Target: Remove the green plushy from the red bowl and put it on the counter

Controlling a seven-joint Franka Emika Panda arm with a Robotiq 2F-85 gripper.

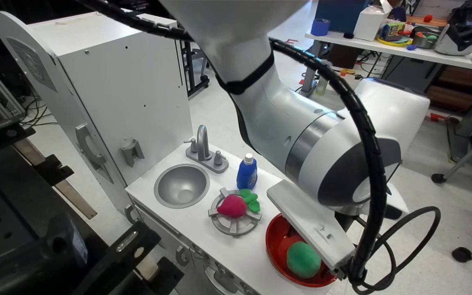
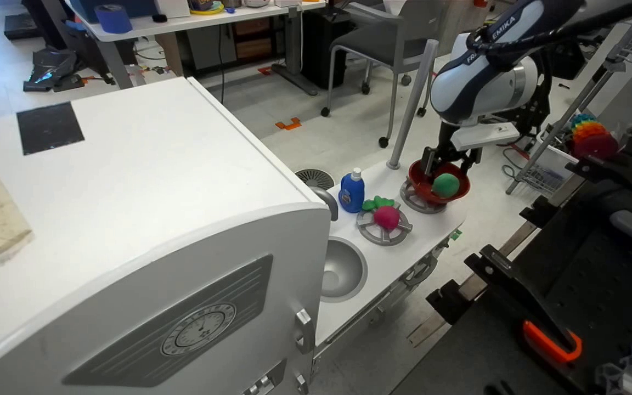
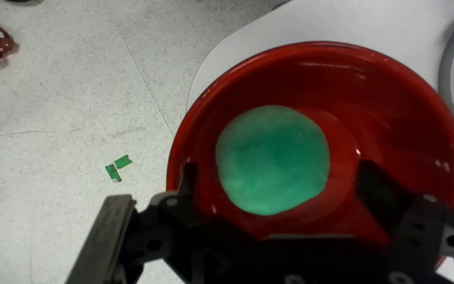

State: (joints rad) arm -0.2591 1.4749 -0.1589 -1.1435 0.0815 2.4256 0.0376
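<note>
The green plushy is a rounded soft blob lying in the glossy red bowl. In an exterior view the plushy and bowl show at the counter's far end. In the wrist view the plushy lies left of the middle of the bowl. My gripper is open, a finger on each side of the plushy, with gaps visible. Its fingers reach down over the bowl; their depth is unclear. In an exterior view the white panel mostly hides them. The white counter is under the bowl.
A pink-and-green toy lies on a grey burner ring beside the bowl. A blue bottle, grey faucet and sink are farther along. A grey post stands near the bowl. The counter's edge is close.
</note>
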